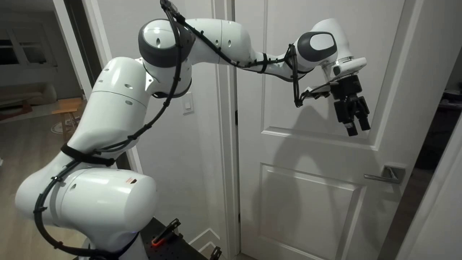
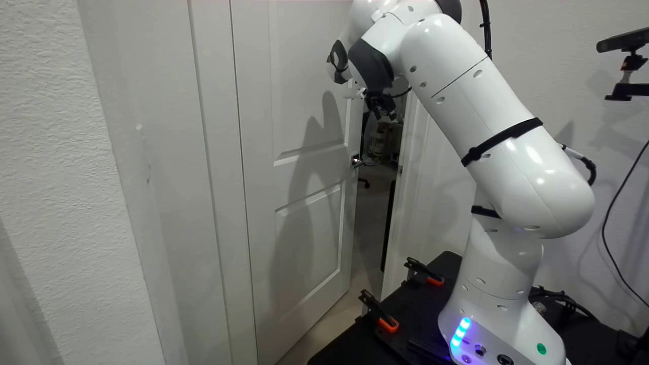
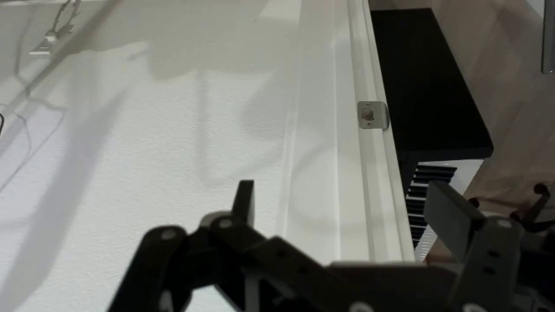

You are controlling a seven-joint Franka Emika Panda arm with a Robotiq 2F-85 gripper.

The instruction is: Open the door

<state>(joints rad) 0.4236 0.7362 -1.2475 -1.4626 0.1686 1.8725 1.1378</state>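
The white panelled door [image 1: 317, 153] stands ajar before the robot; rigid yet hinged, it should swing on a light push, best given near its free edge. The Panda arm [image 2: 499, 172] stands bent at the elbow, forearm stretched in front of the door's face. The Robotiq gripper [image 1: 358, 127] slants downward, its fingers [image 3: 243, 201] apart and holding nothing. Lower, and clear of them, sits the silver lever handle [image 1: 382, 178], a likely hold, though its smooth metal may slip in the grasp.
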